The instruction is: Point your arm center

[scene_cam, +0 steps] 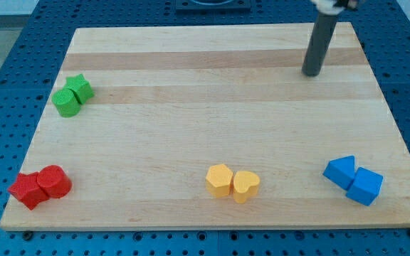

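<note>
My tip (310, 73) is the lower end of a dark rod that comes down from the view's top right. It rests on the wooden board (212, 92) near the top right, far from every block. Two green blocks, a star (81, 87) and a cylinder (66, 102), touch at the left. Two red blocks, a star (27, 190) and a cylinder (55, 181), sit at the bottom left. A yellow hexagon (219, 179) and a yellow heart (246, 185) sit at the bottom centre. Two blue blocks, a triangle (341, 171) and a cube (366, 186), sit at the bottom right.
The board lies on a blue perforated table (13, 85) that shows around all its edges. A dark mount (212, 4) shows at the view's top centre.
</note>
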Robot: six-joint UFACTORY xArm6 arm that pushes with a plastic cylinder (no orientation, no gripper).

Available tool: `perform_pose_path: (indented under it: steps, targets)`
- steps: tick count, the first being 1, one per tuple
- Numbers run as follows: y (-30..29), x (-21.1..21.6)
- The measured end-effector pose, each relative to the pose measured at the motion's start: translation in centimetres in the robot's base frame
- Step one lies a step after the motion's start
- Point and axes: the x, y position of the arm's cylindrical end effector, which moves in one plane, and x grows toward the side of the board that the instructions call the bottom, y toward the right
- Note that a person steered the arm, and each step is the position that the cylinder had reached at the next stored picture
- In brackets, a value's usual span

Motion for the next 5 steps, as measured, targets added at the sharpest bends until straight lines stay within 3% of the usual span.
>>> perform_pose_path:
  steps: [2,5]
  targets:
    - [-14.9,12.9]
    - [-37.8,12.6]
